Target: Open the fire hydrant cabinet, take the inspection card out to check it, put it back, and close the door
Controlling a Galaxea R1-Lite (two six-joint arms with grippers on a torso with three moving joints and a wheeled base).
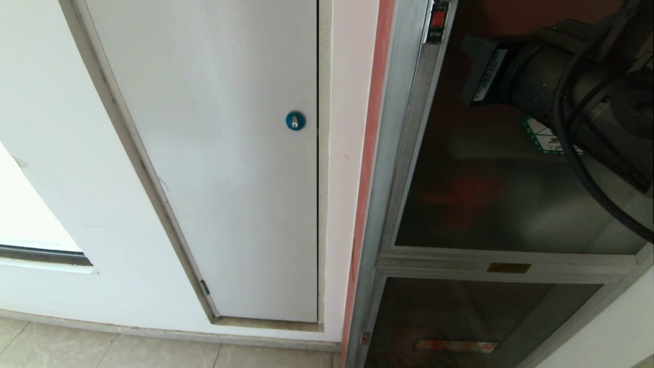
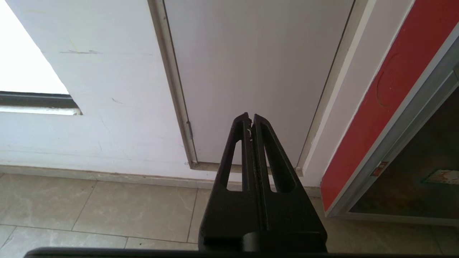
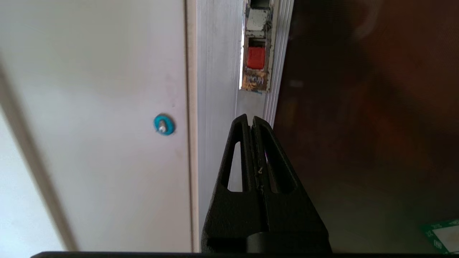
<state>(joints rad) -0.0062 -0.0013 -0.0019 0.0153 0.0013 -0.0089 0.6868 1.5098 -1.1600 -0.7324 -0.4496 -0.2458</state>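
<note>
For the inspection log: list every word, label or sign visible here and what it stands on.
No text can be read.
Plate under the red latch button on the cabinet frame: worn, unreadable.
Green-edged sticker on the glass door: partly hidden, blurred.
White label on the right arm: too small.
Brass plate: unreadable.

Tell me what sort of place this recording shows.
Probably an indoor corridor of a public or office building: a fire hydrant cabinet with a dark glass door set in a white wall, a white panel door beside it, tiled floor.
</note>
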